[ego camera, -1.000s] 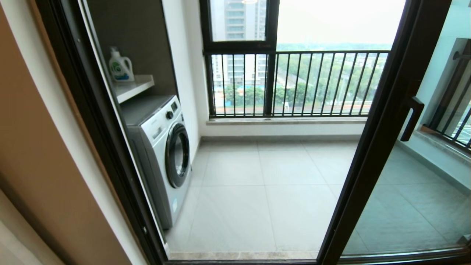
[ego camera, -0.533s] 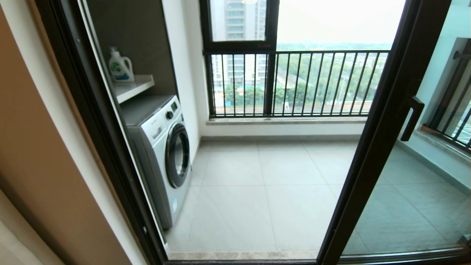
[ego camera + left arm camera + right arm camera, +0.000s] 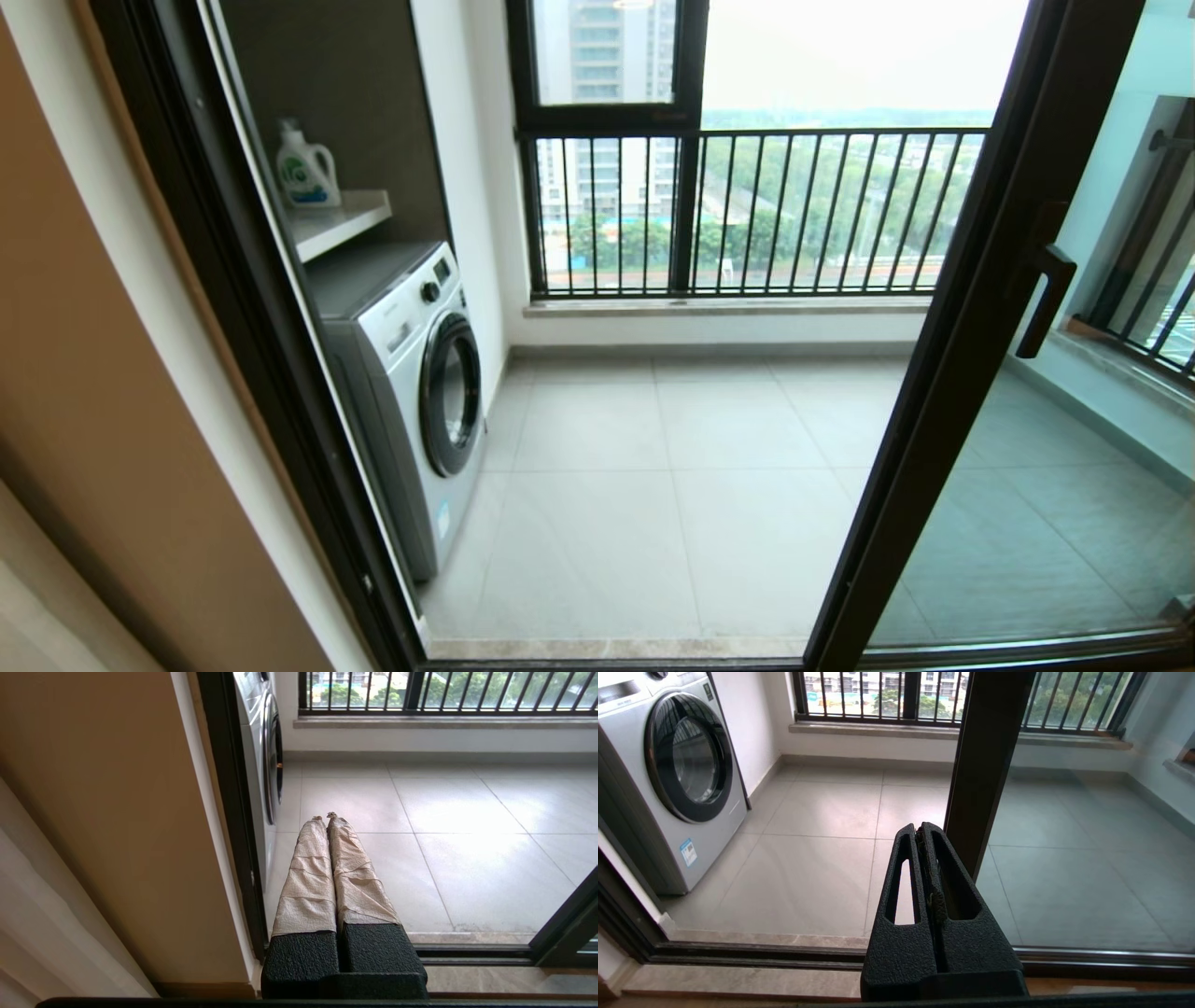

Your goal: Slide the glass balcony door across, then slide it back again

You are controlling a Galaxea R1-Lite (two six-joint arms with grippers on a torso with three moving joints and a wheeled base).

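On the right, the glass balcony door [image 3: 943, 373] stood slid aside, doorway open, washing machine [image 3: 411, 373] far left, its small label unreadable, left gripper [image 3: 325, 817] and right gripper [image 3: 920, 828] both closed, empty, held low near the threshold.

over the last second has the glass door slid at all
No. In the head view the glass balcony door keeps its frame edge at the same spot against the window railing and the floor tiles; its handle has not shifted.
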